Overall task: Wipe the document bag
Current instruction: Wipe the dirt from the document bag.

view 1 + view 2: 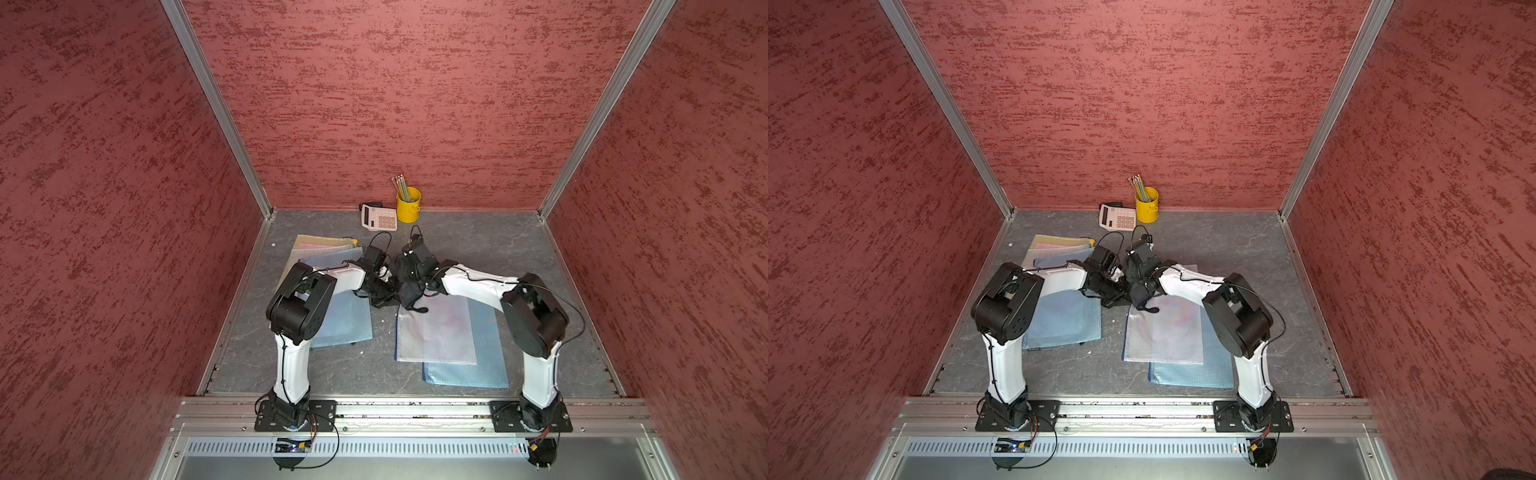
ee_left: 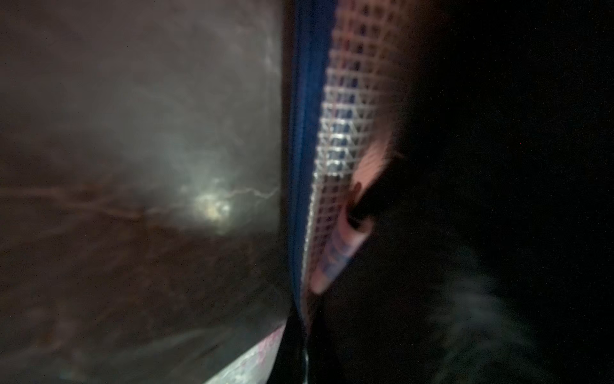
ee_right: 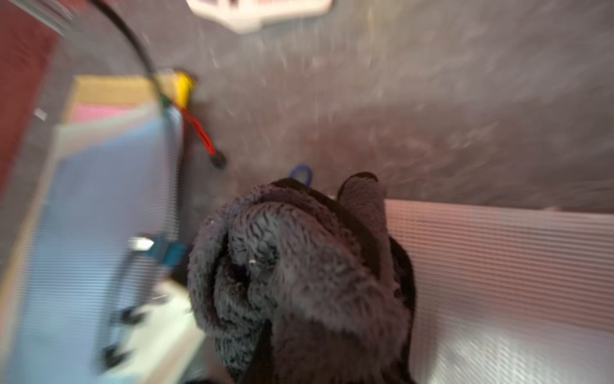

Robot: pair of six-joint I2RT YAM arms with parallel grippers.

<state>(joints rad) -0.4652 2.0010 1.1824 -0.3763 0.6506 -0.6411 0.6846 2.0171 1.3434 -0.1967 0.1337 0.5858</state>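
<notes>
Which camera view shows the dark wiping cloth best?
The right wrist view: the cloth fills the centre, its fuzzy pile clear despite blur. In both top views it is only a small dark bundle at the far corner of the pale document bag. The left wrist view shows at most a dim fuzzy patch.

A pale calculator [image 1: 379, 217] lies at the 12 o'clock edge of the grey marbled desk [image 1: 478, 241], close to the back wall [image 1: 415, 104]. Just beside it, at its 3 o'clock, stands a yellow cup [image 1: 408, 205], upright, holding a bunch of pencils [image 1: 400, 185] that lean toward 11 o'clock. Both show in both top views. At about 10 o'clock on the desk lies a fanned stack of pastel pouches [image 1: 328, 245], with yellow, pink and beige edges showing. Red textured panels close in three sides, joined by aluminium posts [image 1: 216, 104]. An aluminium rail [image 1: 415, 409] runs along the 6 o'clock edge.
</notes>
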